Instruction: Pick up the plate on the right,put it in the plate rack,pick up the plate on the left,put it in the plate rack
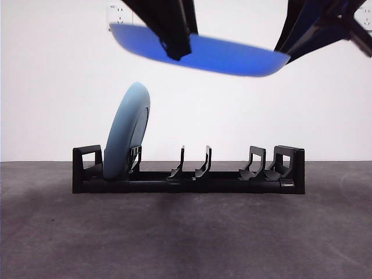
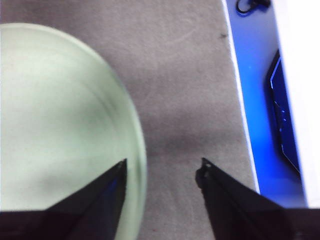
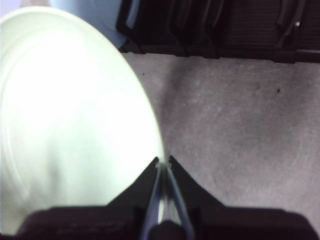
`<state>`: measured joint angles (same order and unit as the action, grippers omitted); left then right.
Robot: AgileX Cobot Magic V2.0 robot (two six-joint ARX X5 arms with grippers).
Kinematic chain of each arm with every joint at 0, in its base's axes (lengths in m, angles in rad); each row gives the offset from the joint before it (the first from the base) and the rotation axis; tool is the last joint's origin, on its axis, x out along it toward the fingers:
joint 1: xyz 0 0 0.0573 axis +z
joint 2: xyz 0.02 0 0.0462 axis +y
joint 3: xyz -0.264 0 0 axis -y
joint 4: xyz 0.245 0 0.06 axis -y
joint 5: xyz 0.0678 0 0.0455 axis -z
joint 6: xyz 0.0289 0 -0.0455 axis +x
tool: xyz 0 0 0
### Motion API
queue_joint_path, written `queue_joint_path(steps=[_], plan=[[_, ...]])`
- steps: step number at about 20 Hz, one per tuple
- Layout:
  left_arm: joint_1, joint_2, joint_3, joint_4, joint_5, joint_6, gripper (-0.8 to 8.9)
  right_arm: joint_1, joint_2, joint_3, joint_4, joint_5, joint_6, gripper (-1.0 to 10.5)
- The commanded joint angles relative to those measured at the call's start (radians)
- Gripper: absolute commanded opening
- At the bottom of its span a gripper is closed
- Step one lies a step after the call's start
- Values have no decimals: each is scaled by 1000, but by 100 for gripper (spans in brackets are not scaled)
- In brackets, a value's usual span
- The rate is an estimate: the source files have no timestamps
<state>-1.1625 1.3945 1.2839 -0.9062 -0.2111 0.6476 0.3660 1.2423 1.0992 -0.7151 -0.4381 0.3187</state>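
Note:
A blue plate (image 1: 226,57) hangs high above the plate rack (image 1: 232,185), tilted down to the right. In the wrist views its top face (image 3: 70,115) looks pale. My right gripper (image 3: 163,161) is shut on its rim and shows at the plate's right edge (image 1: 285,55) in the front view. My left gripper (image 2: 164,167) is open, one jaw across the plate's rim (image 2: 65,115), and reaches in at the upper left (image 1: 177,51). A light blue plate (image 1: 128,131) stands leaning in the rack's left end slot.
The long black rack (image 3: 225,30) lies across the dark grey table (image 1: 186,238), with free prong pairs in its middle and right parts. A white wall stands behind. A blue strip (image 2: 260,100) runs along the table's edge in the left wrist view.

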Motion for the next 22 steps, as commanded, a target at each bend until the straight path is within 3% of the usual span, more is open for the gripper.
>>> queue_joint_path(steps=[1,3,18,20,21,22], plan=[[-3,3,0,7,-1,8,131,1,-36,0,-16,-8,-16,-17],[-3,3,0,7,1,12,-23,0,-56,0,-29,-7,-22,-17],[-3,3,0,54,-23,11,-8,0,-114,0,-6,-5,-32,13],[-3,3,0,76,-23,11,-8,-6,-126,0,19,-5,-30,117],[-3,3,0,92,-23,11,-8,-15,-137,0,43,-5,-28,252],[-3,3,0,100,-22,11,-8,-20,-142,0,55,-5,-28,314]])
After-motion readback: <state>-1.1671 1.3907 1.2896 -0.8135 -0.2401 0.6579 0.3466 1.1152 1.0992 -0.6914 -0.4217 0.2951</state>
